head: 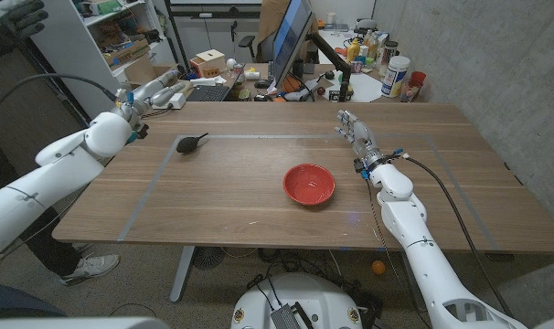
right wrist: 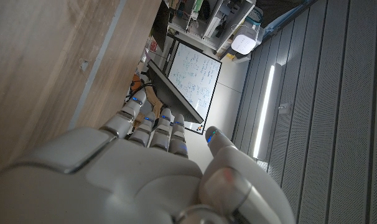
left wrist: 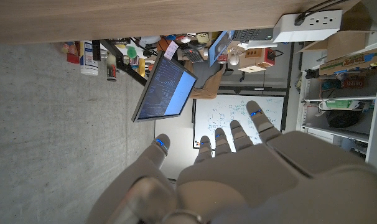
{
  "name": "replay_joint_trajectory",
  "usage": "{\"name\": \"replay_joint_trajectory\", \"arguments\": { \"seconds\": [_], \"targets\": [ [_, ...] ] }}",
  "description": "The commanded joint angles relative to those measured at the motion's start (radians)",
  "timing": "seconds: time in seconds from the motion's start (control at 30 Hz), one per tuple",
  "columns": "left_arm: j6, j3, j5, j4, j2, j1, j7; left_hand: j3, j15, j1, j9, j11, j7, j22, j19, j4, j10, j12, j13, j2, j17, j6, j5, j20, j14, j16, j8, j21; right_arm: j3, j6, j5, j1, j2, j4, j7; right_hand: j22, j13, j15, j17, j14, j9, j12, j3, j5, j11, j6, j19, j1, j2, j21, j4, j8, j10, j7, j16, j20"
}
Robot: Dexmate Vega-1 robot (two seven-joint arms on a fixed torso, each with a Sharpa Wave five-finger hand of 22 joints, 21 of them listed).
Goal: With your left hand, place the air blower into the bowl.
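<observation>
Right hand [head: 356,135] nearest, fingers straight, holding nothing; red bowl [head: 309,184] lies near its inner side. Left hand [head: 155,90] raised at the table's far corner, fingers spread, empty. Black air blower [head: 190,143] sits on the table [head: 259,215] just inward of it, untouched.

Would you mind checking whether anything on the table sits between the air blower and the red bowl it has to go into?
Nothing visible does. In the head view the air blower lies on bare wood, and only open table separates it from the bowl. The left hand is open, near the table's far left edge.
</observation>
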Motion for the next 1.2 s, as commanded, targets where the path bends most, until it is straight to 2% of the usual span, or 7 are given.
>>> {"name": "replay_joint_trajectory", "arguments": {
  "seconds": [0.03,0.23,0.3,0.5,0.7,0.9,1.2],
  "targets": [
    [0.112,0.006,0.085,-0.048,0.048,0.008,-0.018,0.001,-0.004,0.006,0.003,-0.001,-0.001,0.002,-0.006,-0.007,-0.010,-0.001,0.005,-0.007,0.000,-0.010,0.003,0.001,-0.010,-0.001,0.001,-0.004,-0.005,0.004,-0.003,-0.008,-0.003,-0.003,-0.001,0.005,0.002,-0.003,0.002,0.007,0.003,0.005,0.005,0.004,-0.003,0.008,0.003,-0.003,0.013,-0.001,0.002,0.002,0.006,-0.001,0.001,0.000],
    [0.188,0.039,0.109,-0.057,0.056,-0.028,-0.078,-0.002,-0.005,0.009,0.003,-0.005,-0.001,0.002,-0.010,-0.014,-0.010,0.001,0.005,-0.012,0.000,-0.011,0.003,0.001,-0.013,-0.001,0.002,-0.008,-0.005,0.006,-0.005,-0.015,-0.006,-0.009,-0.003,0.005,0.002,-0.003,0.002,0.008,0.003,0.005,0.005,0.004,-0.003,0.008,0.003,-0.003,0.012,-0.001,0.003,0.002,0.006,-0.001,0.001,-0.001],
    [0.208,0.056,0.128,-0.058,0.056,-0.045,-0.091,-0.006,-0.005,0.012,0.004,-0.007,-0.002,0.002,-0.014,-0.024,-0.014,0.000,0.005,-0.025,0.000,-0.011,0.001,-0.001,-0.020,-0.003,0.003,-0.012,-0.005,0.007,-0.007,-0.016,-0.006,-0.010,-0.005,0.005,0.002,-0.003,0.002,0.008,0.003,0.005,0.006,0.004,-0.004,0.008,0.003,-0.004,0.012,-0.001,0.003,0.002,0.006,-0.001,0.000,-0.001],
    [0.232,0.093,0.161,-0.047,0.041,-0.090,-0.119,-0.004,-0.004,0.025,0.004,-0.008,0.003,0.002,-0.018,-0.039,-0.009,0.004,0.005,-0.023,0.000,-0.004,0.000,0.009,-0.019,0.000,0.007,-0.019,-0.013,0.010,-0.022,-0.015,-0.014,-0.012,-0.011,0.005,0.002,-0.004,0.002,0.008,0.003,0.006,0.006,0.004,-0.003,0.009,0.003,-0.004,0.012,-0.001,0.003,0.002,0.008,-0.001,0.000,-0.001],
    [0.252,0.136,0.193,-0.027,0.014,-0.141,-0.158,-0.002,-0.008,0.032,0.004,-0.003,0.001,0.002,-0.018,-0.046,-0.015,0.003,0.005,-0.017,0.000,-0.003,0.000,0.007,-0.022,-0.001,0.007,-0.022,-0.037,0.010,-0.064,-0.006,-0.034,-0.016,-0.018,0.005,0.002,-0.004,0.002,0.008,0.003,0.006,0.007,0.005,-0.004,0.011,0.002,-0.004,0.012,-0.002,0.002,0.003,0.009,-0.001,0.000,-0.002],
    [0.268,0.188,0.215,0.008,-0.017,-0.200,-0.230,-0.009,-0.008,0.033,0.004,-0.004,0.001,0.002,-0.013,-0.056,-0.020,0.002,0.005,-0.029,0.000,-0.013,-0.002,0.013,-0.025,0.000,0.004,-0.024,-0.069,0.008,-0.105,0.016,-0.056,-0.018,-0.022,0.005,0.002,-0.004,0.001,0.005,0.003,0.006,0.007,0.005,-0.004,0.012,-0.004,-0.004,0.012,-0.005,0.002,0.003,0.009,-0.002,-0.002,-0.005],
    [0.306,0.246,0.240,0.055,-0.052,-0.268,-0.329,-0.023,-0.006,0.031,0.004,0.002,0.005,0.003,-0.009,-0.070,-0.023,0.003,0.006,-0.053,0.001,-0.030,-0.005,0.012,-0.027,0.001,0.000,-0.028,-0.099,0.024,-0.111,0.056,-0.067,0.014,-0.008,0.004,0.002,-0.006,0.002,0.001,0.003,0.006,0.007,0.005,-0.007,0.013,-0.005,-0.004,0.013,-0.006,0.001,0.002,0.011,-0.003,-0.003,-0.008]
  ]
}}
